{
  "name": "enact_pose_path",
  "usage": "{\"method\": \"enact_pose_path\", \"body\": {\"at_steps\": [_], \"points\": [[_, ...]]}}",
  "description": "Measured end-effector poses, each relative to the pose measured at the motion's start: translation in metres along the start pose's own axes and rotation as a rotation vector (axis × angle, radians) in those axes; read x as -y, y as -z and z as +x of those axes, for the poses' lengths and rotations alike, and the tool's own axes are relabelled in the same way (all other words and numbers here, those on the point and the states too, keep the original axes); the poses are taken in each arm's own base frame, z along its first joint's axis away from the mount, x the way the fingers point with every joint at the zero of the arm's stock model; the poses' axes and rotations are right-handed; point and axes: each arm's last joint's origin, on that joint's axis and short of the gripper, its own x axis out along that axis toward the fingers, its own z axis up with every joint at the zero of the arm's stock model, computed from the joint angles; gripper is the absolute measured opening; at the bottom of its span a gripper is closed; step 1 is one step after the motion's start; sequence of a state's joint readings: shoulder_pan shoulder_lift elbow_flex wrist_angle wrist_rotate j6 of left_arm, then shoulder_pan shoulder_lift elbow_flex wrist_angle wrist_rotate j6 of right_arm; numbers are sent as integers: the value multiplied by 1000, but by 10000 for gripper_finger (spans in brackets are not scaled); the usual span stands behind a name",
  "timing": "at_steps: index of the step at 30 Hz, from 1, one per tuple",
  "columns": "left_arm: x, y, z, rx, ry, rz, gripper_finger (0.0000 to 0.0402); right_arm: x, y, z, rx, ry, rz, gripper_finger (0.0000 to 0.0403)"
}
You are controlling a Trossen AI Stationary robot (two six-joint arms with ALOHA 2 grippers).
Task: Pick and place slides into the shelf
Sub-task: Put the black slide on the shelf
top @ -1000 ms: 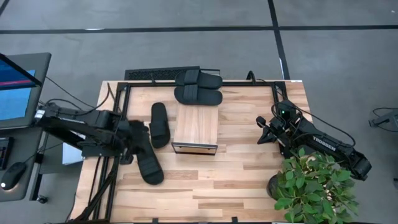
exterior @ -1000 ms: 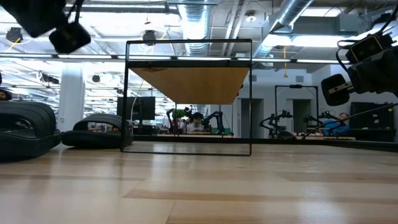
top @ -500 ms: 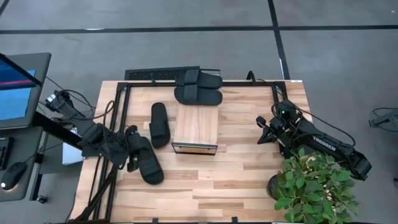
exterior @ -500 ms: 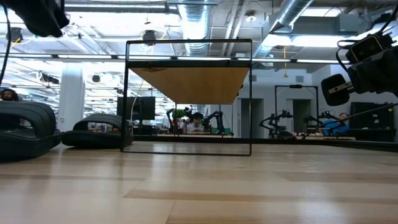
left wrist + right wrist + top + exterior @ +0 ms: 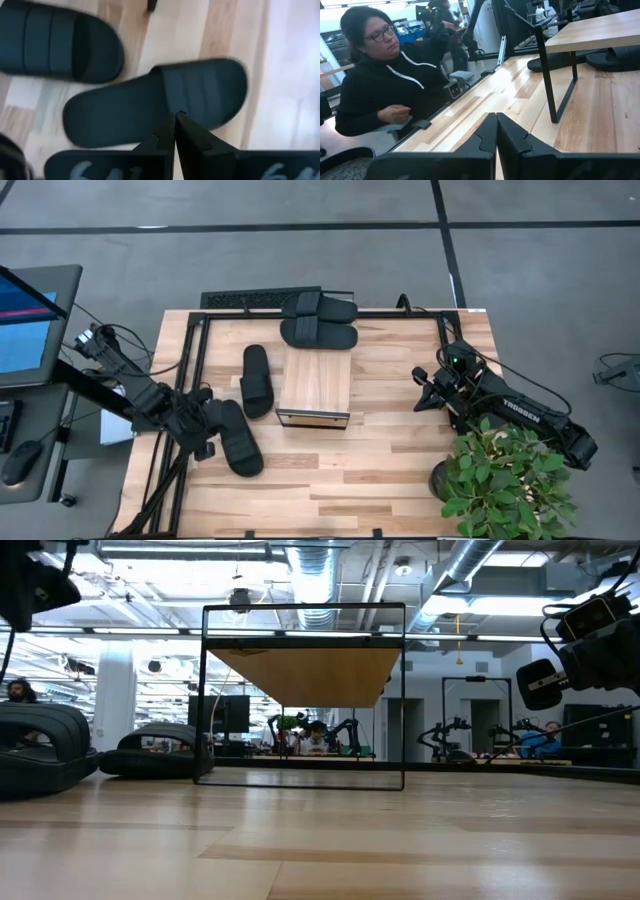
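- High view is showing four matte black ribbed-strap slides: two (image 5: 319, 306) (image 5: 318, 334) lying side by side on the back end of the low light-wood shelf (image 5: 316, 385), one (image 5: 256, 380) just left of it, one (image 5: 236, 437) angled near the worktop's (image 5: 400, 450) left edge.
- Left hand (image 5: 204, 432), fingers clenched together and empty, is hanging beside that angled slide, having pulled back leftward since a second ago.
- Right hand (image 5: 424, 390), also clenched, is waiting right of the shelf, with bare wood lying open between them.

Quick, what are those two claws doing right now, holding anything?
Left gripper: shut, holding nothing, above a slide.
Right gripper: shut, empty, waiting at the table's right side.
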State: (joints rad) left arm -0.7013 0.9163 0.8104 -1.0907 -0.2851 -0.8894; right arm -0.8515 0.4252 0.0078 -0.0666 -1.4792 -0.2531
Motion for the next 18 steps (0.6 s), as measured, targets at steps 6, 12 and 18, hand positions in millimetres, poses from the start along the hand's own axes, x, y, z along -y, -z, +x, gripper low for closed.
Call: {"method": "enact_pose_path", "body": {"at_steps": [6, 12, 18], "points": [[-1, 3, 9, -74, -122, 40, 0, 0, 0, 0, 0, 0, 0, 0], [-14, 4, 14, -138, -322, 66, 0, 0, 0, 0, 0, 0, 0, 0], [-30, -3, 18, -218, -425, 32, 3, 0, 0, 0, 0, 0, 0, 0]]}}
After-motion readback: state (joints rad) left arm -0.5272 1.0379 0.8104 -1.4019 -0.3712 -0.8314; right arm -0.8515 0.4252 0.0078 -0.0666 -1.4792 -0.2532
